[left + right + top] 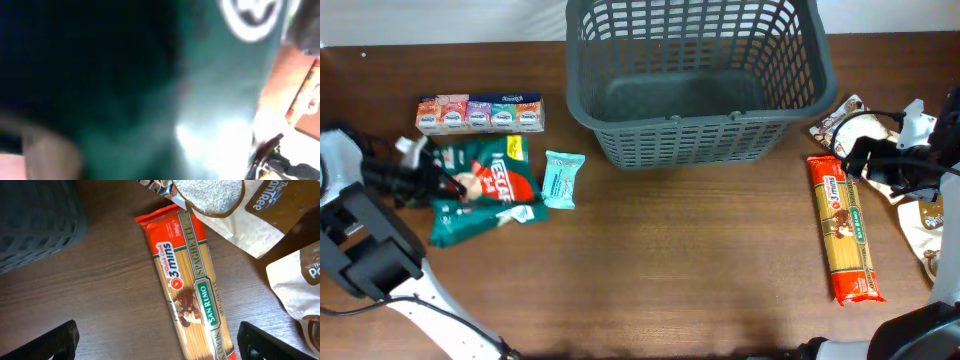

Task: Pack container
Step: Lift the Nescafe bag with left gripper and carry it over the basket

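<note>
The container (692, 142), a large dark grey plastic basket with lattice-slotted sides and a thick rim, stands upright at the far middle of the brown wooden table (670, 270); the right wrist view shows only a blurred corner of it (35, 225)

To its left, near but not touching, lies a small pale teal snack wrapper (561, 178). Just beside the wrapper is a dark green foil coffee pouch with red and white lettering (490, 195). Beyond the pouch, a row of small multicoloured drink cartons (480, 113) sits close to the far edge.

The left gripper (445, 183) is at the near-left end of the green pouch. Its wrist camera is filled with blurred green foil (150, 100), so I cannot tell whether the fingers are clamped or apart.

To the right of the container, a long orange-red packet of spaghetti (845, 228) lies lengthwise, well apart from the container. The right gripper (855, 163) hangs over its far end, its black fingers (55, 340) spread wide on either side of the packet (192, 290). Just beyond, a brown and white rice pouch (220, 210) overlaps the packet's end, and a beige pouch (925, 228) lies further right
</note>
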Available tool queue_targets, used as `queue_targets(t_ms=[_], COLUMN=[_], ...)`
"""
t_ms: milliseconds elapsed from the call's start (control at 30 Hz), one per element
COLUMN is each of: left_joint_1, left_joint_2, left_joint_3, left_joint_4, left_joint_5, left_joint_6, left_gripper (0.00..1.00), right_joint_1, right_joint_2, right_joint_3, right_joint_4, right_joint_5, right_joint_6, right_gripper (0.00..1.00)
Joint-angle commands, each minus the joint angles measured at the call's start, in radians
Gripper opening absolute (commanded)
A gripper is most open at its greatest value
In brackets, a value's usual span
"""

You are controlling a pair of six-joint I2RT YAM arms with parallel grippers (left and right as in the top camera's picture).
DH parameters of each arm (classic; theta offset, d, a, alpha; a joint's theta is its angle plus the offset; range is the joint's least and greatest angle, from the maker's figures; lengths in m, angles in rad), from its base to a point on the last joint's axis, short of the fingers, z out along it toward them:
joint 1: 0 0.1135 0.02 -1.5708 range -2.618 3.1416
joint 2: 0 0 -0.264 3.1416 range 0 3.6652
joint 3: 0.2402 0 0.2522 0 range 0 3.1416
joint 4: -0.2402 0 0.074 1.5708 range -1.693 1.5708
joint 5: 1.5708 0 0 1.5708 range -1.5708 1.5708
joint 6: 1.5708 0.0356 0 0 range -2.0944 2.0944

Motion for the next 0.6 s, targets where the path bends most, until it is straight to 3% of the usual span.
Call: queue_targets(t_ms=[0,200,400,567], left_joint_1=[0.002,0.0,-0.026,-0.124], left_joint_2=[-0.04,-0.075,-0.154,-0.238], left_joint_3=[0.222,0.566,0.838,1.041], left_joint_4=[-0.082,-0.129,-0.099,-0.01], left_joint_5=[0.107,0.146,0.285,0.298], left_joint_6=[0.001,-0.137,-0.185,-0.193], left_gripper=[0.02,0.02,0.02,0.01], right_joint_1=[-0.005,-0.005,-0.005,-0.005], right_joint_2=[0.005,0.005,0.005,0.005], right_joint_3=[0.021,0.021,0.021,0.021], right_joint_4=[0.003,0.002,0.003,0.003], right_joint_5=[-0.015,-0.015,-0.015,-0.015], right_joint_6=[0.0,0.0,0.0,0.0], right_gripper=[0.99,0.99,0.99,0.99])
